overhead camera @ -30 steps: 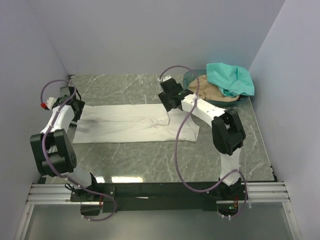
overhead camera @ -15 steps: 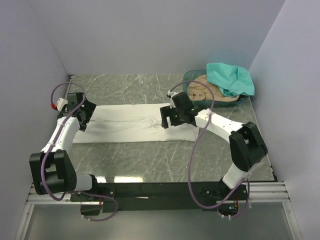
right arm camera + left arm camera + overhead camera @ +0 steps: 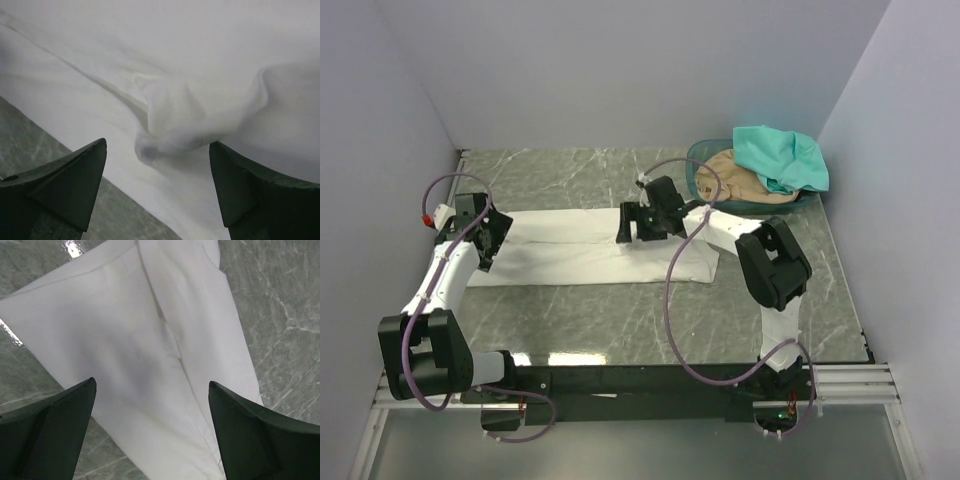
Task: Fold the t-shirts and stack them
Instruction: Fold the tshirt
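The white t-shirt (image 3: 570, 250) lies on the table as a long folded strip running left to right. My left gripper (image 3: 485, 240) hovers open over its left end; in the left wrist view (image 3: 151, 382) the cloth (image 3: 125, 340) lies flat between the spread fingers. My right gripper (image 3: 630, 225) is open over the strip's middle; in the right wrist view (image 3: 157, 142) a small wrinkle of white cloth (image 3: 170, 125) sits between the fingers. The teal t-shirt (image 3: 780, 155) and tan t-shirt (image 3: 745, 182) lie bunched in the green basket (image 3: 705, 155).
The basket stands at the back right corner of the grey marble table (image 3: 580, 180). Walls close in the left, back and right sides. Purple cables loop off both arms.
My right gripper has swung forward and then left along the white shirt to its middle. My left gripper has moved inward over the shirt's left end. The shirt looks as wide as before.
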